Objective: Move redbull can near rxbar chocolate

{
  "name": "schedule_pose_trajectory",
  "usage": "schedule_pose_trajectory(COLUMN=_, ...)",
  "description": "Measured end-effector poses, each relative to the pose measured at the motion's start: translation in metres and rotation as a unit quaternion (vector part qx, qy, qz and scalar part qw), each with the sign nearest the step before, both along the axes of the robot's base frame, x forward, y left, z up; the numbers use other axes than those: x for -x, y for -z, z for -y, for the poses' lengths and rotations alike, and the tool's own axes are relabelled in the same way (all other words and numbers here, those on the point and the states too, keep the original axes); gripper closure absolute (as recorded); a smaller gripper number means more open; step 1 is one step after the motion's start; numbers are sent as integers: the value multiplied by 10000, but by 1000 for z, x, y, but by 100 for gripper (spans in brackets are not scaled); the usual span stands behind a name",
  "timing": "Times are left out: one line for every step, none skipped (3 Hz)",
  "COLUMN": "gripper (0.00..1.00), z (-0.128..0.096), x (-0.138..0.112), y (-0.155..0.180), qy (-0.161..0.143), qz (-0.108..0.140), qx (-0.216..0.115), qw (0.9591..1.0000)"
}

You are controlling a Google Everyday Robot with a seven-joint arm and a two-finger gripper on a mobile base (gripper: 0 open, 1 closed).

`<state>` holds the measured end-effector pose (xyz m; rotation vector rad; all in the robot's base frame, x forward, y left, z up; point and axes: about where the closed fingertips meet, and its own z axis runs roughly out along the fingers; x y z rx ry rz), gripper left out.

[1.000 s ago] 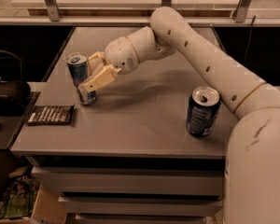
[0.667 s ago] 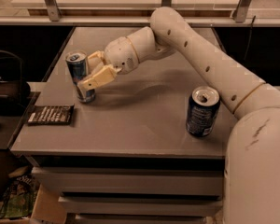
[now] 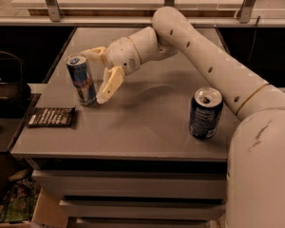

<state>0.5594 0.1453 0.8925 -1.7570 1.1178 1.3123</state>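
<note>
Now we see gripper (image 3: pixel 92 77) spread wide beside upright redbull can (image 3: pixel 80 80) near table (image 3: pixel 147 125) left edge; rxbar chocolate (image 3: pixel 51 117) close by at front-left corner; dark blue can (image 3: pixel 205 113) front right.

The pale arm (image 3: pixel 213 65) rises from the robot's bulky body (image 3: pixel 261 175) at lower right, stretches up and across to the left, bends at a rounded wrist (image 3: pixel 128 56), and ends in the gripper (image 3: pixel 93 76) left of centre, its two tan fingers (image 3: pixel 110 82) spread apart, angled downward.
</note>
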Motion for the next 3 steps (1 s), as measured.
schedule_pose_trajectory(gripper=0, z=2, x=-1, y=0, qy=17, qz=-5, qx=0, qw=10000)
schedule_pose_trajectory(gripper=0, z=15, x=-5, y=4, qy=148, qz=-5, qx=7, qw=9999)
schedule_pose_trajectory(gripper=0, z=31, x=-10, y=10, qy=313, qz=-33, qx=-26, qw=9995)
